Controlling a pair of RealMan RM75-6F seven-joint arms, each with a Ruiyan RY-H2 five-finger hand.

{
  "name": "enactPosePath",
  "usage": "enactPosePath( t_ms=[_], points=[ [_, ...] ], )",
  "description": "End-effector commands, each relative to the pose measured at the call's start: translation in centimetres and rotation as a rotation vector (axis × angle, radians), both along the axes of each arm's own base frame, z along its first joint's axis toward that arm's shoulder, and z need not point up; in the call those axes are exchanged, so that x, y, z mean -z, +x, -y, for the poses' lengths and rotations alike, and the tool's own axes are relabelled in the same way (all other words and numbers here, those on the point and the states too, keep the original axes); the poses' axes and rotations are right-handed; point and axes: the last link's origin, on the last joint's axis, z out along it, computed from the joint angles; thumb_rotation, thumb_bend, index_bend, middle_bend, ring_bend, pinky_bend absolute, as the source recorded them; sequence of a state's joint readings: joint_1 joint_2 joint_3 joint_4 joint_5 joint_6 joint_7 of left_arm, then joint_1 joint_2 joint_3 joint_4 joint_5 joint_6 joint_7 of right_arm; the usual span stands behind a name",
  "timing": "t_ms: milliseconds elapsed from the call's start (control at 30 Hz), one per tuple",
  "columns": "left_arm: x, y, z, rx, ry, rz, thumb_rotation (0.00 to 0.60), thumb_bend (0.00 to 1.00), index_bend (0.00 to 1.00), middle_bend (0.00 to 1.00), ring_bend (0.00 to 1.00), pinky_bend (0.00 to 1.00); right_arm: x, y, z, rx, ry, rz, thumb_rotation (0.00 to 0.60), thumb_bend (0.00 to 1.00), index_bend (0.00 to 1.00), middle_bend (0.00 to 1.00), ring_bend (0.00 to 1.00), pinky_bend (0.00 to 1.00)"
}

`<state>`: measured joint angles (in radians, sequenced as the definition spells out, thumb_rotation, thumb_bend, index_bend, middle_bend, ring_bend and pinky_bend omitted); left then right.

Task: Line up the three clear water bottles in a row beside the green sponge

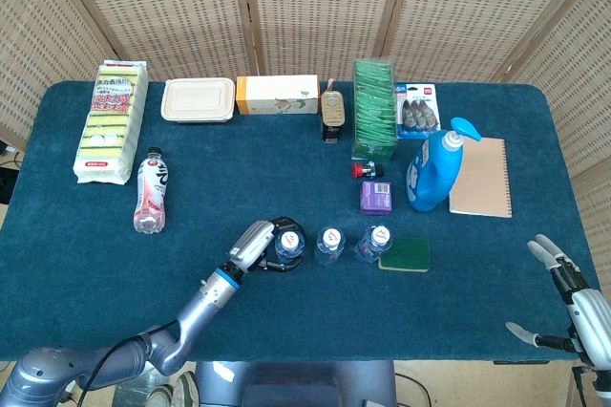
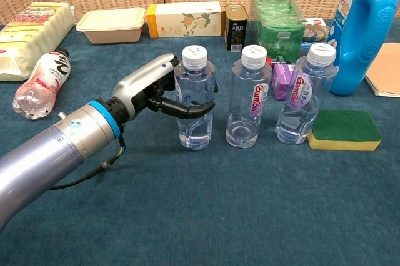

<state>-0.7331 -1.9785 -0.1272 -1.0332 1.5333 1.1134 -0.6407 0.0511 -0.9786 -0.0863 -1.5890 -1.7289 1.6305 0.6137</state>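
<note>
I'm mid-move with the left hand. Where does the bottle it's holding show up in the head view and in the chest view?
Head view: the held bottle is low and centre-left, leftmost of three caps, with the left hand on its left.
Chest view: the same bottle stands upright at centre, fingers wrapped around it.
Shared landmark: the green sponge, at the right end of the row in both.
</note>
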Motion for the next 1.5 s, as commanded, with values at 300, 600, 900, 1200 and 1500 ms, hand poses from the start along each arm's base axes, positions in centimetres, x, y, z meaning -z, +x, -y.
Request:
enactPosePath(
  t_ms=[300, 600, 900, 1200, 1500],
  points=[
    [0.5, 0.2, -0.2, 0.001, -0.003, -0.013, 0.600, 0.32, 0.51, 0.49, 0.33, 0.49, 0.0, 0.0, 0.0, -0.002, 0.006, 0.006, 0.600, 0.00, 0.00, 0.00, 0.00, 0.07],
    [0.7, 0.3, -0.1, 0.005, -0.001, -0.028, 0.600, 0.32, 0.51, 0.48, 0.31, 0.47, -0.1, -0.1, 0.0, -0.002, 0.007, 0.011, 0.600, 0.00, 0.00, 0.00, 0.00, 0.07],
    [0.9, 0.1, 0.0, 0.012, -0.034, -0.060, 0.600, 0.28, 0.20, 0.12, 0.03, 0.34, -0.2, -0.1, 0.0, -0.008, 0.012, 0.010, 0.600, 0.00, 0.00, 0.00, 0.00, 0.06],
    [0.4, -0.1, 0.0, 0.018, -0.029, -0.048, 0.600, 0.24, 0.02, 0.01, 0.00, 0.27, -0.2, -0.1, -0.1, -0.011, 0.009, 0.008, 0.600, 0.00, 0.00, 0.00, 0.00, 0.06],
    [-0.8, -0.4, 0.5, 0.058, 0.027, -0.037, 0.600, 0.23, 0.01, 0.00, 0.00, 0.19, -0.2, -0.1, -0.1, -0.015, 0.013, 0.009, 0.600, 0.00, 0.00, 0.00, 0.00, 0.06]
  ],
)
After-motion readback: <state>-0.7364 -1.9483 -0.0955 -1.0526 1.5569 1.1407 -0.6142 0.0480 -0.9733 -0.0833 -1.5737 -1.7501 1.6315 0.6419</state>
